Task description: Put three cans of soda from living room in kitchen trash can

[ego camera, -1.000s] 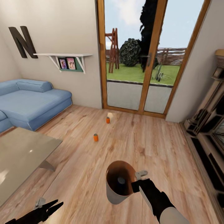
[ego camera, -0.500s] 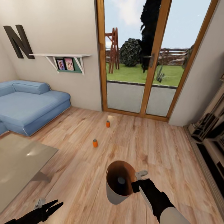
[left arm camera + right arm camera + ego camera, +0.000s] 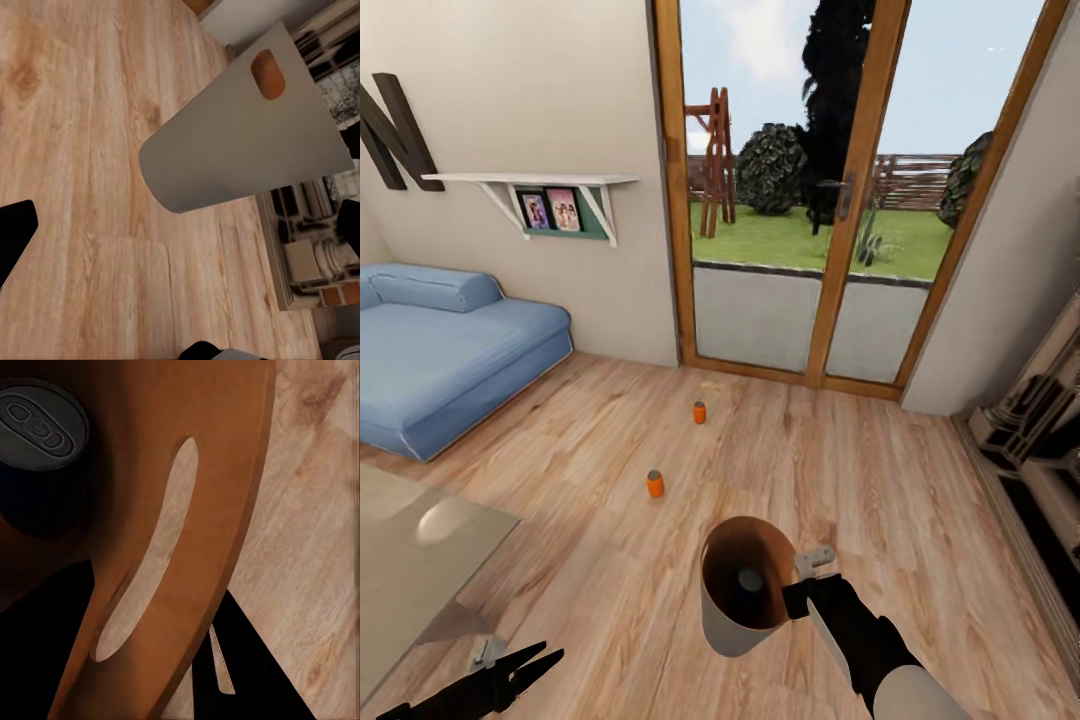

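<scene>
My right gripper [image 3: 797, 590] is shut on the rim of the trash can [image 3: 732, 625], a pale grey bin with a brown-orange inside, held above the wood floor. A dark blue soda can [image 3: 750, 584] with a grey top stands inside it; the right wrist view shows the same can [image 3: 41, 431] against the orange inner wall [image 3: 217, 472]. Two orange soda cans stand on the floor ahead, one nearer [image 3: 654, 484] and one farther [image 3: 699, 412] by the glass doors. My left gripper [image 3: 545, 661] hangs open and empty at the lower left. The left wrist view shows the bin's grey outside [image 3: 240, 146].
A glass-topped coffee table [image 3: 410, 560] stands at the left, with a blue sofa [image 3: 440, 350] behind it. Wood-framed glass garden doors [image 3: 830, 200] lie straight ahead. An ornate fireplace lines the right wall. Open wood floor stretches between me and the orange cans.
The whole view has moved forward and turned slightly right: the sofa, table and cans have shifted left and nearer. Both arms and the held bin keep their place in the picture.
</scene>
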Motion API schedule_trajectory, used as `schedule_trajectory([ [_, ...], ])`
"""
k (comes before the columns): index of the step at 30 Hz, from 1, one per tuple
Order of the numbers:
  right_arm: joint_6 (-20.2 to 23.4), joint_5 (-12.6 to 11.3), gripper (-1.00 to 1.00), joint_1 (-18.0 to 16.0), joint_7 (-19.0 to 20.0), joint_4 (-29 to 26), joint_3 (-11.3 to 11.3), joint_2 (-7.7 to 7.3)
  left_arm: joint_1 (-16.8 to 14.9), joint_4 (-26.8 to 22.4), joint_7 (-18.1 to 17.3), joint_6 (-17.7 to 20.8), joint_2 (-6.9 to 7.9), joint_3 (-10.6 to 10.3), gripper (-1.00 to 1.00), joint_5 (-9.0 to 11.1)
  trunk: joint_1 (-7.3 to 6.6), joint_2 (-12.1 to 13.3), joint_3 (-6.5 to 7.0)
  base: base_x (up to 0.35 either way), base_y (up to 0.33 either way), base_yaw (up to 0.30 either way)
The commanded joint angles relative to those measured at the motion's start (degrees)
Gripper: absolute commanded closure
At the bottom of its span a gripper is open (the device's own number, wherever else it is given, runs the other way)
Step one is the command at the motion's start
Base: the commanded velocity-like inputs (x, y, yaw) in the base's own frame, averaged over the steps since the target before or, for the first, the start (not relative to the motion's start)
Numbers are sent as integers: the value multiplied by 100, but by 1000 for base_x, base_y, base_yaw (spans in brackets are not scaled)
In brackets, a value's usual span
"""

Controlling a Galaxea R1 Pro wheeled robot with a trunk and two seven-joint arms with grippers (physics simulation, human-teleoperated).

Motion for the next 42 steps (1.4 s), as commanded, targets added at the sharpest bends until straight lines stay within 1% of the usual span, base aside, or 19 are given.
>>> schedule_trajectory([
  [1,-7,-35,100,-3,56,-5,-2,1,0,0,0,0,0,0,-100,0,0,0,1,347,0,-176],
  [7,-7,-35,100,-2,57,-5,-2,1,0,0,0,0,0,0,-100,0,0,0,1,347,0,-74],
  [21,-7,-35,100,-2,55,-5,-2,1,0,0,2,0,0,0,-100,0,0,0,1,347,0,-11],
  [29,-7,-35,100,1,58,-5,-2,1,0,0,1,0,0,0,-100,0,0,0,1,347,0,-102],
  [42,-7,-35,100,2,57,-5,1,1,0,0,4,0,8,0,-100,0,0,0,1,347,0,-9],
])
